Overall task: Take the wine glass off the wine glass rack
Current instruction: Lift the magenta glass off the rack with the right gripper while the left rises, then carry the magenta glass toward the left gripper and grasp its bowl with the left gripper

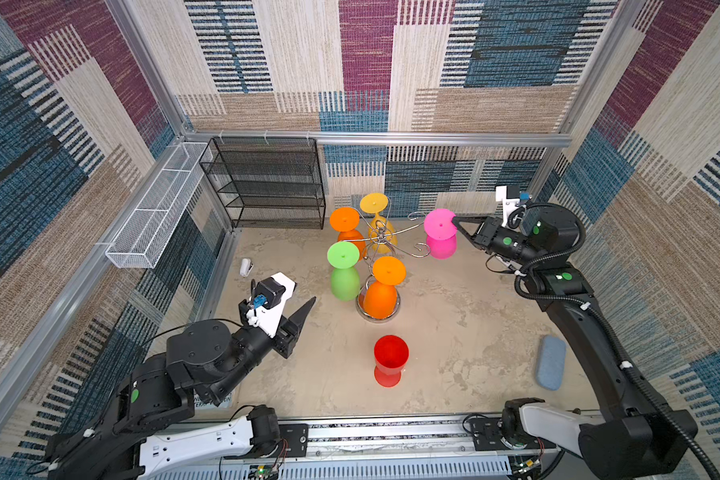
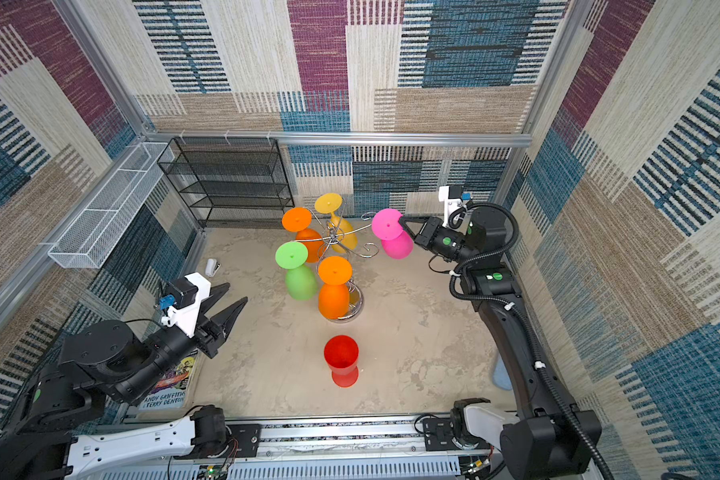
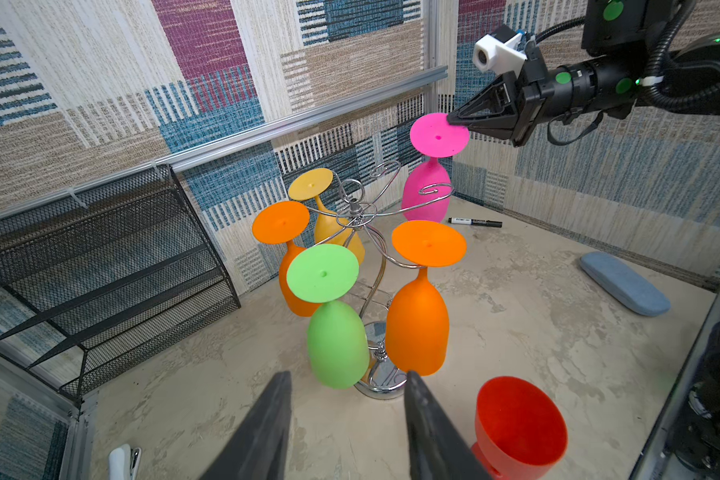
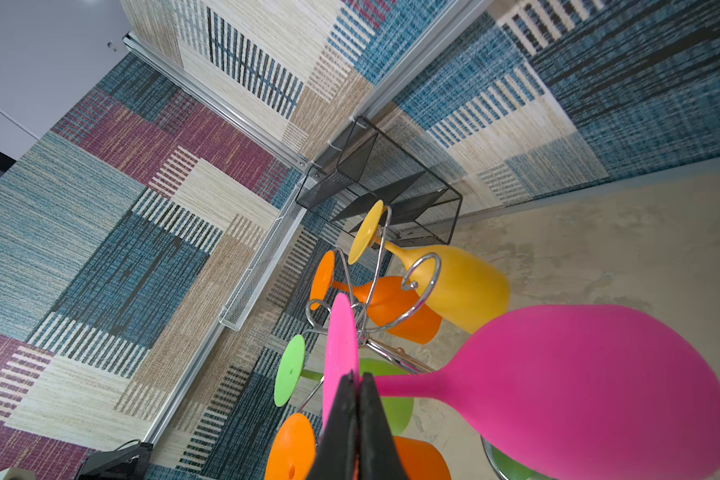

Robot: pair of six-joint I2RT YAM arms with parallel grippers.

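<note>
One pink glass (image 1: pixel 439 224) is hanging in my right tool (image 1: pixel 454 218), clamped on its foot, just beside the rack (image 1: pixel 381 237), seemingly clear of it. My left tool (image 2: pixel 236 292) is standing apart, empty. Next, I think: lowering it onto the worktop (image 1: pixel 454 332).

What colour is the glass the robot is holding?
It's a bright pink wine glass, best seen in the left wrist view.

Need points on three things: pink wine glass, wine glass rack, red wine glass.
pink wine glass (image 1: pixel 440 223): in a top view, on its round foot.
wine glass rack (image 3: pixel 381 386): left wrist view, on its mirrored base.
red wine glass (image 1: pixel 390 352): in a top view, inside its open bowl.
</note>
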